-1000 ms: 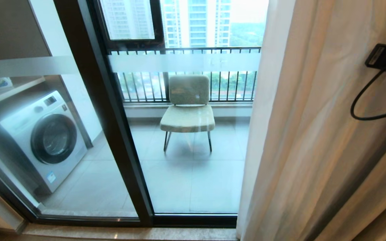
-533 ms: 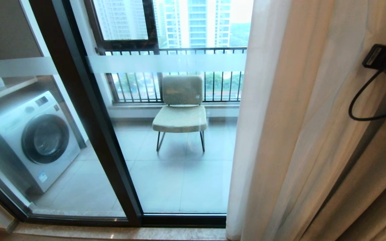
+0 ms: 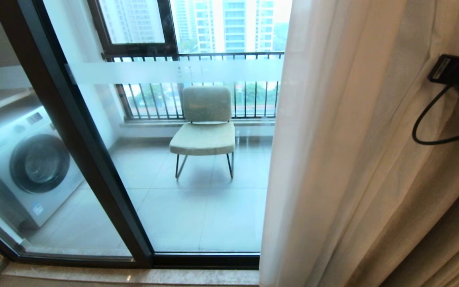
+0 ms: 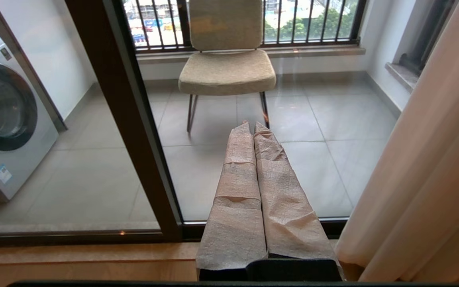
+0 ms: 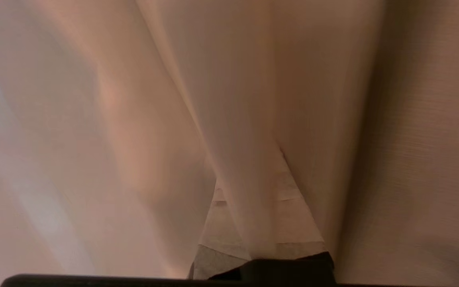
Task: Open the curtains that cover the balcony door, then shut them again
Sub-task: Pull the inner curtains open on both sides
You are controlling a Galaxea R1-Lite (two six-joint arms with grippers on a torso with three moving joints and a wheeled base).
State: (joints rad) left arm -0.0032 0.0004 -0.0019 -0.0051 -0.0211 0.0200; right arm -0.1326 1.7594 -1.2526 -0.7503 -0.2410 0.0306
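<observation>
Right gripper (image 5: 253,223) clamped on the curtains (image 5: 229,99) — left gripper (image 4: 253,127) closed, empty.

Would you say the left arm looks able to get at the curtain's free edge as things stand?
Probably yes. The left gripper, shut and empty, points at the balcony door, with the curtains hanging just to one side and nothing between them. Only the right gripper is already buried in the cloth.

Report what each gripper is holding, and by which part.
Right gripper: shut on a fold of the curtains. Left gripper: shut, holding nothing, parked before the balcony door.
</observation>
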